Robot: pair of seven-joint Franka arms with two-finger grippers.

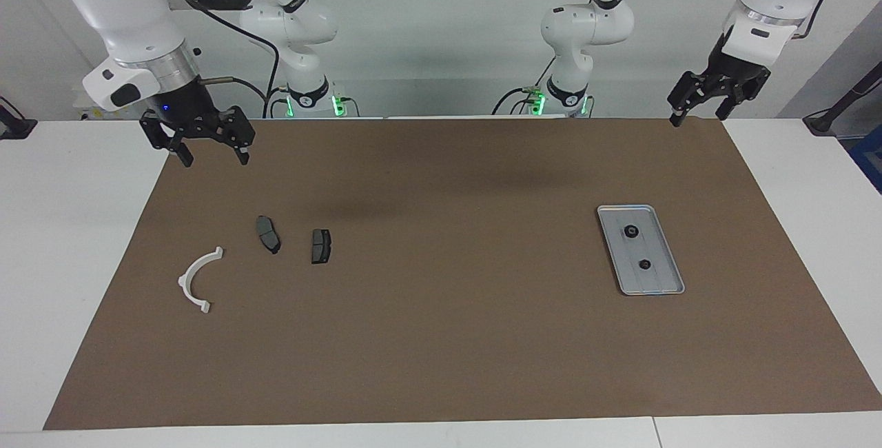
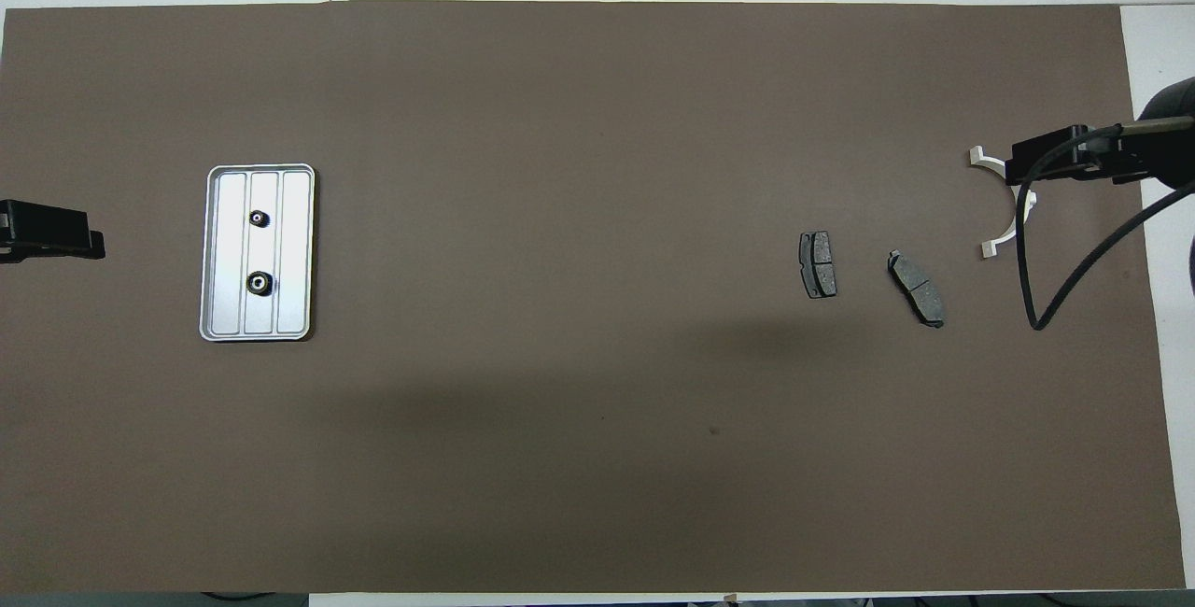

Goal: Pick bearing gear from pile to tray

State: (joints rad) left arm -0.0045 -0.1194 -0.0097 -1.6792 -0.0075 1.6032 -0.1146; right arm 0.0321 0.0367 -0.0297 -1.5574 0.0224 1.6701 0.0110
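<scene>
The silver tray (image 1: 658, 282) lies toward the left arm's end of the table and holds two small black round gears (image 1: 630, 231) (image 1: 645, 264). It also shows in the overhead view (image 2: 297, 252) with both gears (image 2: 258, 217) (image 2: 259, 283). The pile toward the right arm's end is a white half-ring bracket (image 1: 200, 279) and two dark brake pads (image 1: 268, 234) (image 1: 320, 246); no gear shows among them. My right gripper (image 1: 213, 154) hangs open and empty over the mat's edge, near the pile. My left gripper (image 1: 697, 116) hangs open and empty over the mat's edge beside the tray.
A brown mat (image 1: 441, 338) covers most of the white table (image 1: 62, 227). In the overhead view the right gripper (image 2: 1036, 159) and its cable cover part of the bracket (image 2: 991, 247). The left gripper (image 2: 56, 241) shows at the mat's edge beside the tray.
</scene>
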